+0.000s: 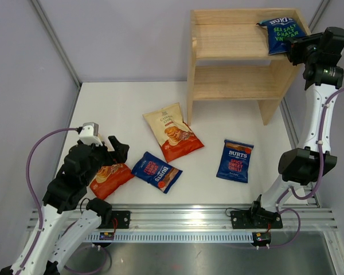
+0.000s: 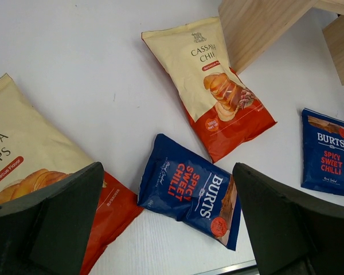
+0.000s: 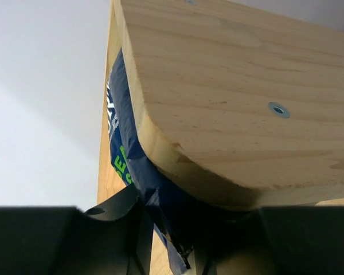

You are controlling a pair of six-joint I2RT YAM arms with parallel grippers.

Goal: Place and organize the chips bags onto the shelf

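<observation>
A blue Burts chips bag [image 1: 282, 33] lies at the right end of the wooden shelf's [image 1: 229, 57] top tier. My right gripper [image 1: 292, 50] is at its near edge. In the right wrist view that bag's crumpled edge [image 3: 120, 137] sits between the narrowly parted jaws of the right gripper [image 3: 178, 240], beside the shelf's side panel [image 3: 229, 97]. Whether they still pinch it is unclear. My left gripper [image 2: 167, 172] hangs wide open above a blue bag [image 2: 189, 189] and a cream-and-red bag [image 2: 28, 166]. On the table lie another cream-and-red bag [image 1: 173, 132] and a third blue bag [image 1: 234, 160].
The shelf's lower tier [image 1: 232, 86] holds nothing. White walls close in the table on the left and right. An aluminium rail [image 1: 178, 220] runs along the near edge between the arm bases.
</observation>
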